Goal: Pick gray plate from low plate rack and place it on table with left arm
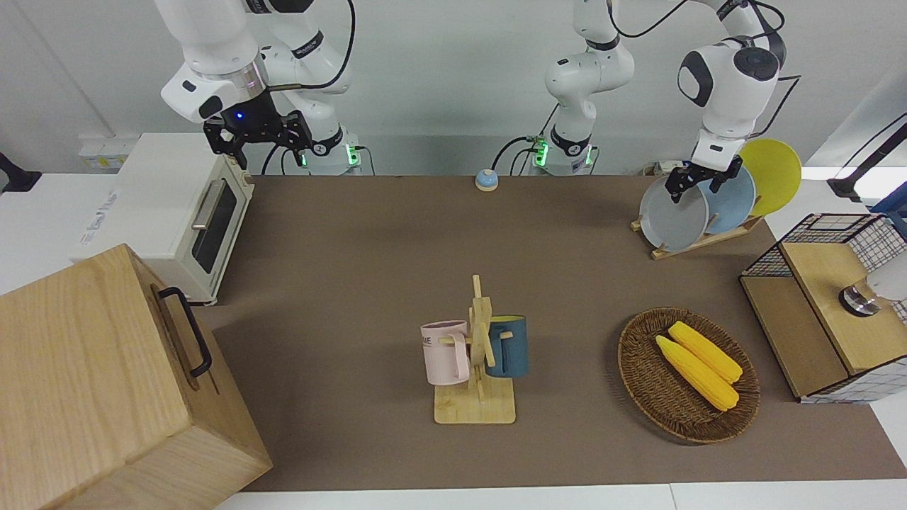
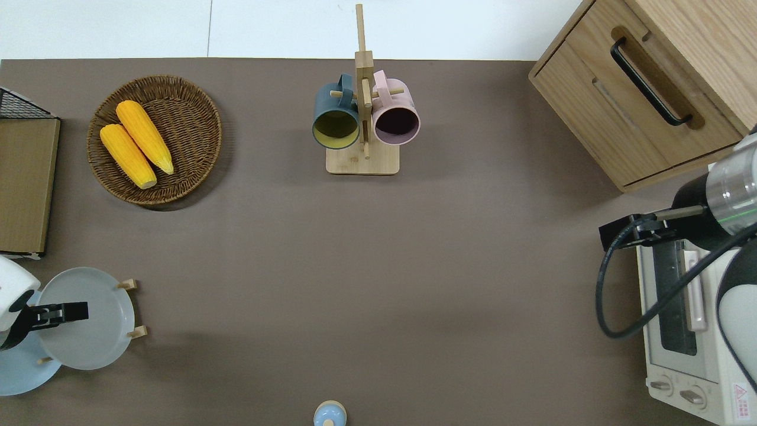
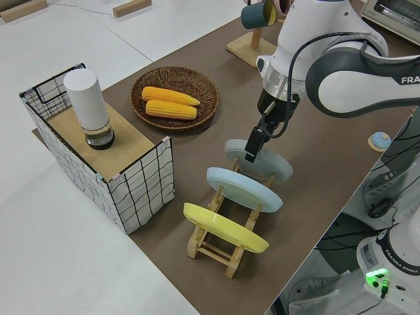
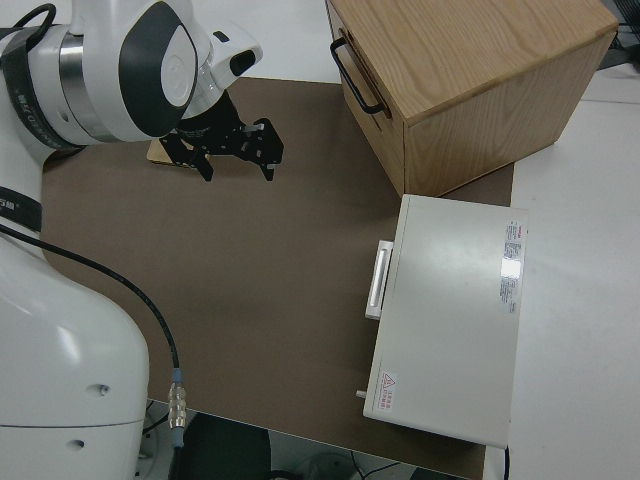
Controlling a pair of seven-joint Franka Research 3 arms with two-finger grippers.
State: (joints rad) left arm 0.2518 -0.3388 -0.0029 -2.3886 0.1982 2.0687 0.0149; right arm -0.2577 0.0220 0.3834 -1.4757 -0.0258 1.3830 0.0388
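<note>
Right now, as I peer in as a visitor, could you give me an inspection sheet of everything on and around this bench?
Surface: dull brown table with white edges.
Job's things: round pale gray plate stands in the low wooden plate rack, in the slot nearest the table's middle; a light blue plate and a yellow plate fill the other slots.
Clutter: wicker basket with two corn cobs, wooden mug tree with a pink and a dark blue mug, small blue bell.
Grippers: left gripper at the gray plate's upper rim, jaws open; right arm parked, right gripper open.
Cables: black cable looping off the right arm.
Surroundings: white toaster oven, wooden cabinet, wire crate.
</note>
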